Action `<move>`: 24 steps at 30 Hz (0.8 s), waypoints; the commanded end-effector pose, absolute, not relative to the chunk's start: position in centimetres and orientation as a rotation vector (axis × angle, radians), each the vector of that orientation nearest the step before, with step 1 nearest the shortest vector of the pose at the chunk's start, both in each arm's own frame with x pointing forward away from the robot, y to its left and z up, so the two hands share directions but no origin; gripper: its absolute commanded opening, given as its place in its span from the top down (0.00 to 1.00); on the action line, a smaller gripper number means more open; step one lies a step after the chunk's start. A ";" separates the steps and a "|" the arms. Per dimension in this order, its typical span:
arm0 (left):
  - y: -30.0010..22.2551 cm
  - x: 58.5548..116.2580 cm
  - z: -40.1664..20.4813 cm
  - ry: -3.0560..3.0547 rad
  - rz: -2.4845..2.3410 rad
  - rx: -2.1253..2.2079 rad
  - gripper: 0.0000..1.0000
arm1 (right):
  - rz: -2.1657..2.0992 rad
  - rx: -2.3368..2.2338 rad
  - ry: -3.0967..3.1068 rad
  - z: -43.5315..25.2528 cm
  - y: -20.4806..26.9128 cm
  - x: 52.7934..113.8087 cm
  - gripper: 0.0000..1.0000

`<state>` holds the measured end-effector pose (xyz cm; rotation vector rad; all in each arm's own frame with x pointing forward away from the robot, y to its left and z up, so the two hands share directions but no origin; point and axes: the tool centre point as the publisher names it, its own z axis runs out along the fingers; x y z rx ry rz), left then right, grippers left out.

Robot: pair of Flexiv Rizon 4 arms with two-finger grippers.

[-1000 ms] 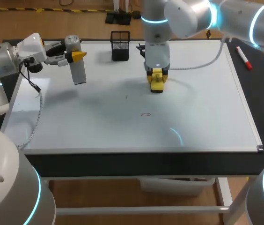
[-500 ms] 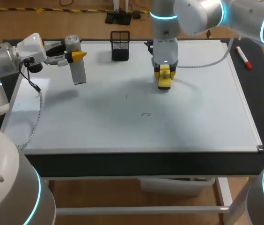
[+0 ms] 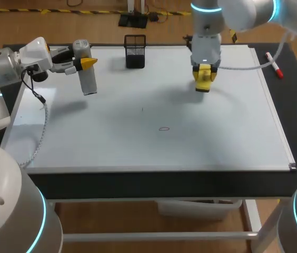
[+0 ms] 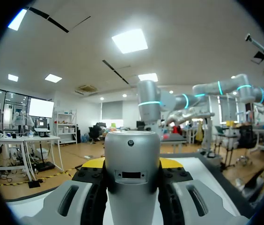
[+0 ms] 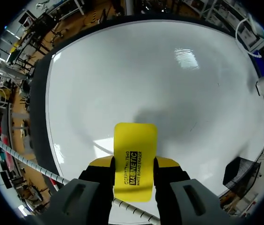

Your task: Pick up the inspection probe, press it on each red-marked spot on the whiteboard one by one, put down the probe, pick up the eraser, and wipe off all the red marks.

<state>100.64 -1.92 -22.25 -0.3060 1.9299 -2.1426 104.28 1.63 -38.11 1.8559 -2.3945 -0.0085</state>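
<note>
eraser [image 5: 135,140], flat yellow slab, clamped in right claw [image 5: 134,165].

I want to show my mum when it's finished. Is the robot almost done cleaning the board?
Nearly. The whiteboard looks mostly clean. The right gripper has its fingers shut on the yellow eraser, so wiping is in hand. Left to do: two small marks near the middle. Also, the left gripper holds the probe up, not put down.
</note>
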 end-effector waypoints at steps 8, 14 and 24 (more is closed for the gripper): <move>-2.0 100.6 -22.2 1.927 -2.143 -0.305 1.00 | -0.047 1.760 -2.510 -37.2 -3.4 103.4 1.00; -2.0 100.6 -22.2 1.927 -2.143 -0.305 1.00 | -0.059 1.705 -2.529 -37.6 -4.3 103.5 1.00; -2.0 100.6 -22.2 1.927 -2.143 -0.305 1.00 | -0.059 1.705 -2.529 -37.6 -4.3 103.5 1.00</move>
